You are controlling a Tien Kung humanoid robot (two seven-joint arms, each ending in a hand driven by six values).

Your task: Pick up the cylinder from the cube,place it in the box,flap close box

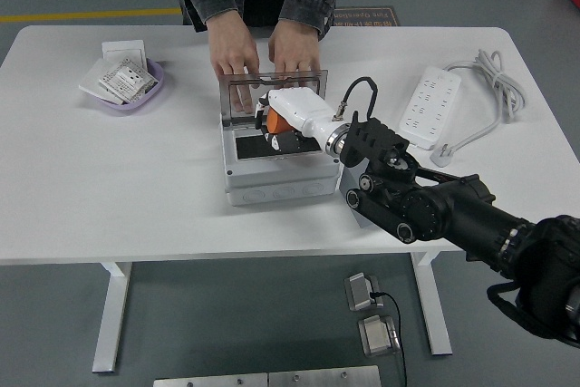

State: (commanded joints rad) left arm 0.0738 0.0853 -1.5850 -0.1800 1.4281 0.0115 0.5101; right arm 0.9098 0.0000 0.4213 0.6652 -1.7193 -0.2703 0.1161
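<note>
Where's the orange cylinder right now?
In the head view, the orange cylinder is in the right hand, over the open grey box at table centre, just below the person's hands.

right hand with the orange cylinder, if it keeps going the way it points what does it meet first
Likely the box's raised clear flap, held by the person's hands. The right hand points left over the open box; depth is unclear.

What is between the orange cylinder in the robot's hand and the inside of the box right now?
Nothing visible. The right hand holds the orange cylinder right above the box opening. The clear lid is swung back behind it, pinned by the person's hands, out of the way.
</note>
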